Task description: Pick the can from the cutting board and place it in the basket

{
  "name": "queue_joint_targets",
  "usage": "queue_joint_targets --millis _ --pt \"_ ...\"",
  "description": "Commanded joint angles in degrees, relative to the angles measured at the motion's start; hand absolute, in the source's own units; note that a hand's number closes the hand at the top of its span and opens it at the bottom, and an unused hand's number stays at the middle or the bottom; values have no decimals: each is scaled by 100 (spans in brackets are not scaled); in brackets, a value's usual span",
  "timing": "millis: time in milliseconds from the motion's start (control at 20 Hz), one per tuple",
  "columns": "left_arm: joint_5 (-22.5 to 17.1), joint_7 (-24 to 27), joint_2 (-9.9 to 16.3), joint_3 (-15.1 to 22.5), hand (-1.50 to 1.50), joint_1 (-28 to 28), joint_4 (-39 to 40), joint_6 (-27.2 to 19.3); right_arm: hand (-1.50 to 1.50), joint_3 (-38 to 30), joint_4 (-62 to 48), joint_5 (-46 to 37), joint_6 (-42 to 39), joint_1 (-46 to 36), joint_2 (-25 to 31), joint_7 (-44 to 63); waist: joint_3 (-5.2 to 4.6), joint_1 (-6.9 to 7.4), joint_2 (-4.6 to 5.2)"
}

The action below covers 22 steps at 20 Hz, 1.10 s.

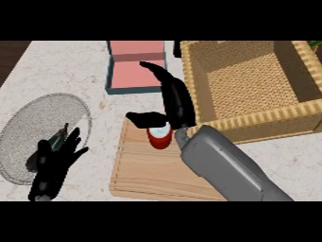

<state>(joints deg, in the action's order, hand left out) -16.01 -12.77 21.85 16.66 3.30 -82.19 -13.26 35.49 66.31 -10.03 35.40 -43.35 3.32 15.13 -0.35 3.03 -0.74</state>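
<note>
Standing on the cutting board [149,175], the can [160,137] sits under the right robot hand [172,106].

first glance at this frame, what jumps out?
The right hand at centre, its thumb and fingers spread on either side of the red can standing on the wooden cutting board. Next, the big wicker basket at upper right, with nothing visible inside. The left hand rests open over the grey round mat at left.

can [160,137] on cutting board [149,175] at centre, basket [261,118] at 2 o'clock, box [135,66] at 12, plate [24,123] at 9, left hand [55,163] over plate
</note>
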Motion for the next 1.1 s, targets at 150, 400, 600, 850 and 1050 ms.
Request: queue_joint_targets --millis 150,400,600,850,1050 --pt "-182 -216 179 -237 0 288 162 24 -150 493 -664 -1223 -1035 -1696 639 2668 -25 -358 -154" --pt "-165 -16 160 -241 0 570 165 47 -150 359 -108 -817 -2958 -2913 871 4241 3 -428 -142" --pt "-244 68 143 -282 0 600 186 169 -150 -5 208 141 -4465 -3460 893 5121 15 -428 -77" --pt "-268 21 256 -378 0 606 159 230 -150 -297 446 1197 -5558 -3699 990 5994 27 -461 -56" --pt "-264 45 179 -412 0 495 299 238 -150 -106 724 1548 -5652 -3493 1179 6260 29 -514 -20"
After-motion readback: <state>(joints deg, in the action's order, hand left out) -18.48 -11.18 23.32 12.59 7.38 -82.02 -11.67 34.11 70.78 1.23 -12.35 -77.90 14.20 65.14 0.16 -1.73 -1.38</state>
